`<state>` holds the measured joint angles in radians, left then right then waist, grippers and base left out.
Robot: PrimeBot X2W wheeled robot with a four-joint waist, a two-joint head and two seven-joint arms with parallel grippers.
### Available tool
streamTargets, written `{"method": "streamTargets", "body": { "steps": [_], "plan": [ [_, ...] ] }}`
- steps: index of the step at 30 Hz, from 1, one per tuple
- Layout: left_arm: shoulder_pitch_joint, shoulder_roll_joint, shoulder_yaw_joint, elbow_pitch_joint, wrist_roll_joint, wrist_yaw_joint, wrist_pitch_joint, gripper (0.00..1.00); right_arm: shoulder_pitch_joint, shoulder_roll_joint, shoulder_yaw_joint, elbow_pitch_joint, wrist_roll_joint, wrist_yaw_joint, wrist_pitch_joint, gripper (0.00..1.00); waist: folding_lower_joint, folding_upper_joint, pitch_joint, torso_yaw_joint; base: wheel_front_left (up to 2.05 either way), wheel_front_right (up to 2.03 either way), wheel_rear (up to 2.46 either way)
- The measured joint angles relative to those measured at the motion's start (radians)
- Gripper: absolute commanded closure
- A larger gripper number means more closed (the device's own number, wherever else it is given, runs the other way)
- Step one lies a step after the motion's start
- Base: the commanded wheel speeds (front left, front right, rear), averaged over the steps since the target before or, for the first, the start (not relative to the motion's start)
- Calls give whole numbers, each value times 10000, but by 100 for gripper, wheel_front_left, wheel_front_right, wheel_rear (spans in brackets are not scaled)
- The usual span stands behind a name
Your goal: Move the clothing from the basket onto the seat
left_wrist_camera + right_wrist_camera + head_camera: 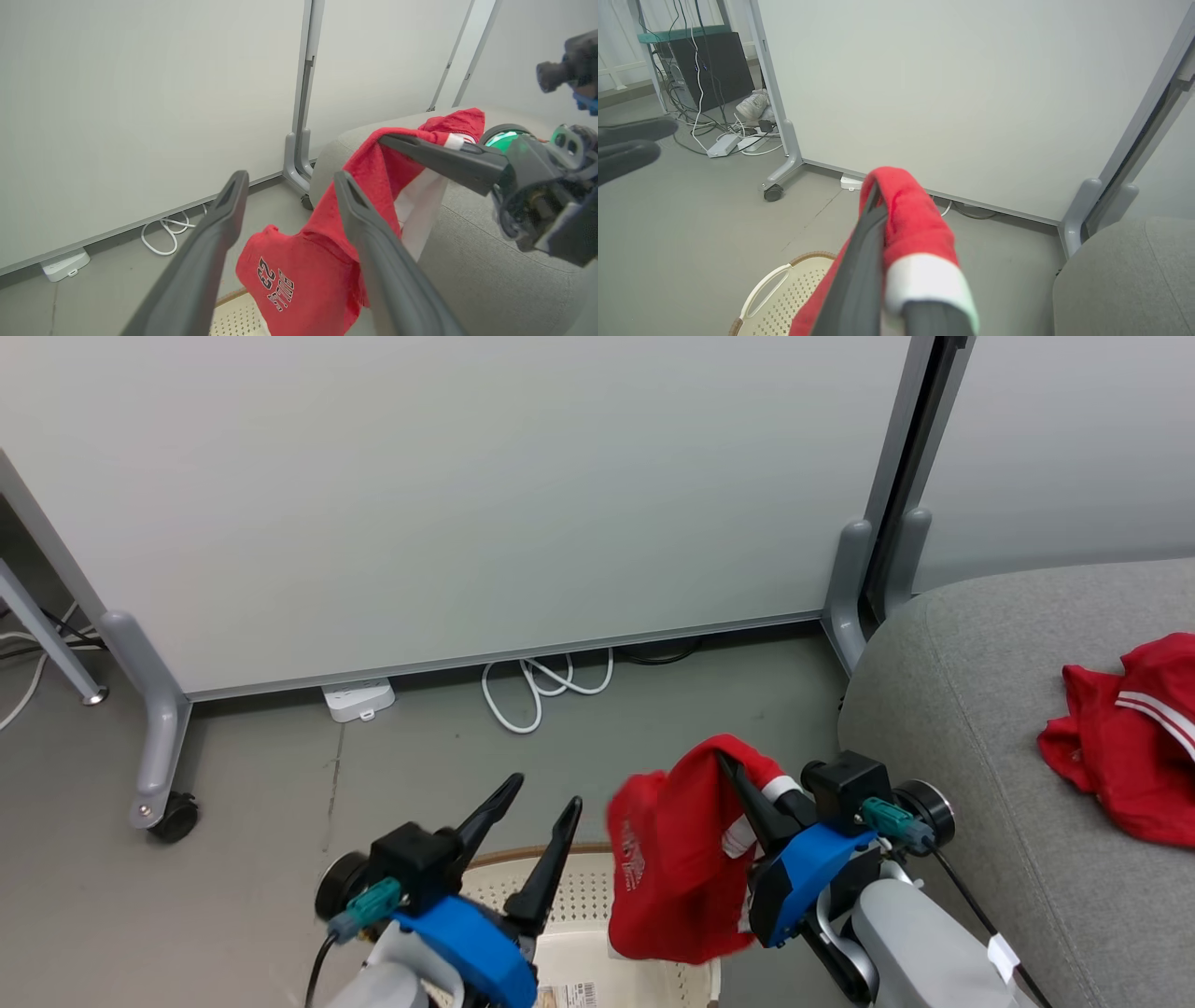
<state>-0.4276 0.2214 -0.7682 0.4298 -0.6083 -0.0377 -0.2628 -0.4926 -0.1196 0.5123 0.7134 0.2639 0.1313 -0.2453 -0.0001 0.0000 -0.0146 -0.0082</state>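
Clothing [672, 877]: hangs over basket [597, 896], hem clamped in right gripper [738, 784], held high so it clears the rim | second red piece [1130, 737] lies on seat [943, 709] | left gripper [544, 793]: fingers apart, empty

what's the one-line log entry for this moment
right gripper: shut on red jersey above basket | left gripper: open | second garment on seat

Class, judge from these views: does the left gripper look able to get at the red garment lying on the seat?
Probably not directly: the right gripper, holding the hanging jersey, stands between the open left gripper and that garment on the seat.
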Motion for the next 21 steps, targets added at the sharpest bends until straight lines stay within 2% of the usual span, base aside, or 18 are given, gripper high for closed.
{"method": "streamTargets", "body": {
  "steps": [8, 14, 21],
  "plan": [
    [1855, -176, 2105, -1043, 1089, 263, 0, 0, 252, -25, -431, -299, -263, 0, 165, 100, 0, 0, 83, 101, 0, 0, 0],
    [2593, -408, 2999, -1266, 1847, 6, 0, 0, 356, -13, -642, -491, -439, 0, 268, 100, 0, 0, 128, 167, 0, 0, 0],
    [2760, -759, 3557, -1168, 2429, -332, 0, 0, 519, 8, -780, -662, -516, 0, 389, 100, 1, 0, 129, 214, 0, 0, 0]
  ]
}}
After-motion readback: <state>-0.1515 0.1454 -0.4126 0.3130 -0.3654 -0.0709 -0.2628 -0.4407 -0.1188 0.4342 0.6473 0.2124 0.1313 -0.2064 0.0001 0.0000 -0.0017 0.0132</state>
